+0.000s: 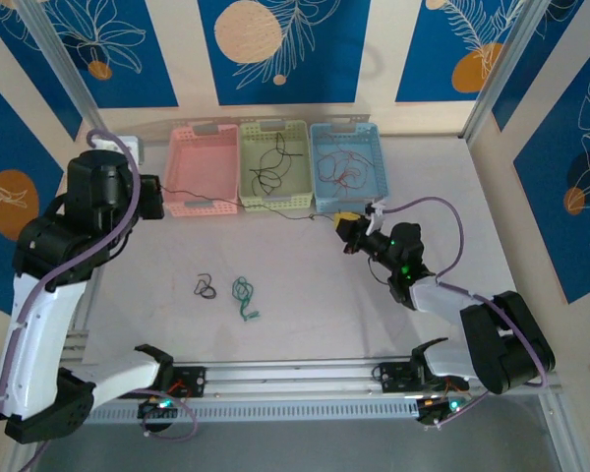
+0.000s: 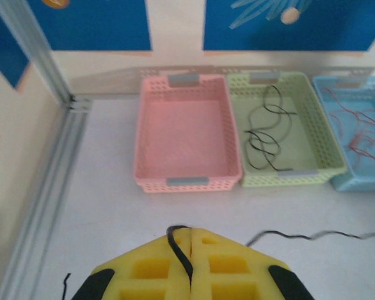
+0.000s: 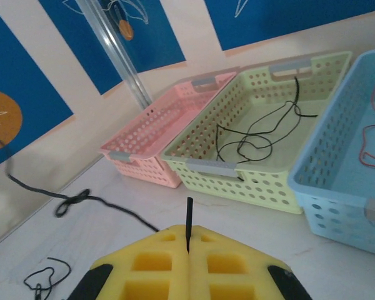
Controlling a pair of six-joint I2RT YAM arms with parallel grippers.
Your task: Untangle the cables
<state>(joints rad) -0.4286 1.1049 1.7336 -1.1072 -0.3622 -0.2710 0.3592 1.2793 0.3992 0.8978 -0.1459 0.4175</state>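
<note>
A white table point(image 1: 315, 295) stands before walls panelled in blue and white with drawn leaves and orange discs. Along its far edge three perforated baskets sit side by side: the pink basket point(image 1: 206, 205) on the left, the green basket point(image 1: 275, 202) in the middle, the blue basket point(image 1: 381, 167) on the right. A curly black strand point(image 1: 270, 169) lies inside the green basket; thin red wires point(image 1: 344, 175) lie in the blue one; the pink one holds nothing I can make out.

The left gripper point(image 1: 160, 200) hangs just beside the pink basket's left front corner; in its wrist view its yellow pads point(image 2: 150, 269) are pressed together on a long black wire point(image 2: 312, 235), which runs off to the right across the table in front of the baskets. The right gripper point(image 1: 346, 228) sits near the blue basket's front left corner; its pads point(image 3: 225, 269) are likewise closed on that wire, a short end poking up between them; from there the wire trails away to the left, with a small knot point(image 3: 75, 201) partway along.

Nearer the arm bases, well apart from both grippers, a small black loop point(image 1: 206, 287) and a green wire point(image 1: 243, 295) lie loose on the table, near each other but not touching.
</note>
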